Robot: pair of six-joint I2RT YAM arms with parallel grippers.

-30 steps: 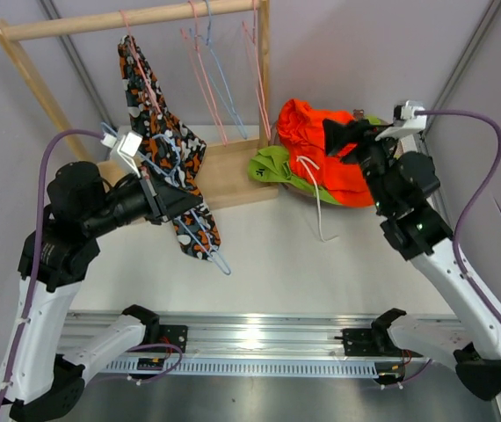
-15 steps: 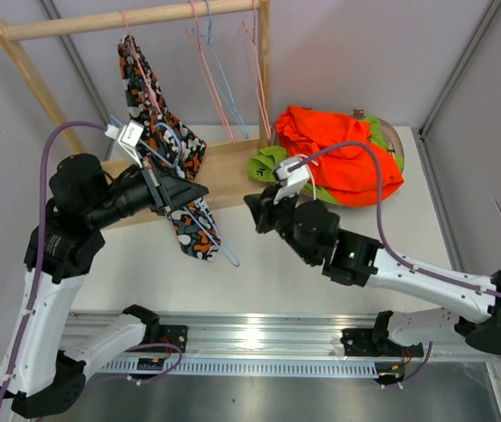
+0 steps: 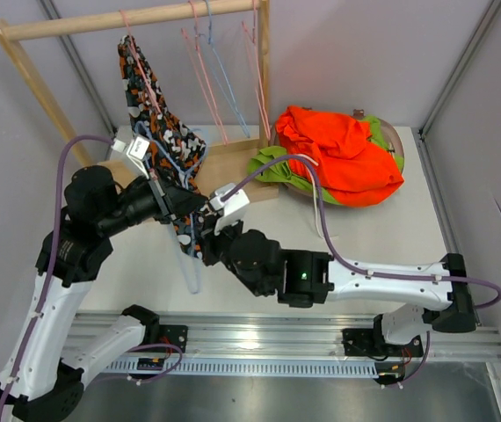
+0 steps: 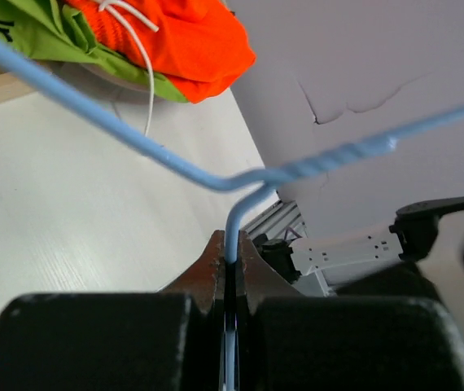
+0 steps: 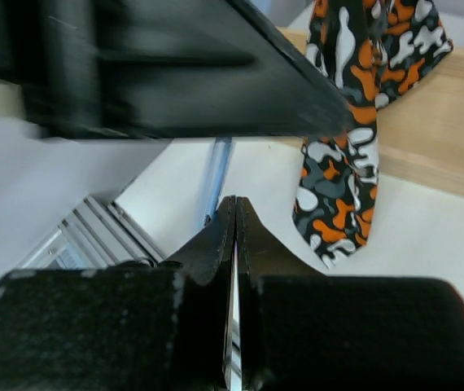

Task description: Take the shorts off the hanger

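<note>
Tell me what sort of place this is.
Probably a robot lab test cell, not a home. Two robot arms are bolted to a metal rail, and plain grey panel walls enclose a white table. A small wooden rack holds wire hangers.

A white table (image 3: 391,230) is shown. A wooden rack base (image 3: 233,167) is stood at its far side, and a round tray (image 3: 396,141) is set beside it, heaped with orange shorts (image 3: 338,154) and lime shorts (image 3: 268,165).
</note>
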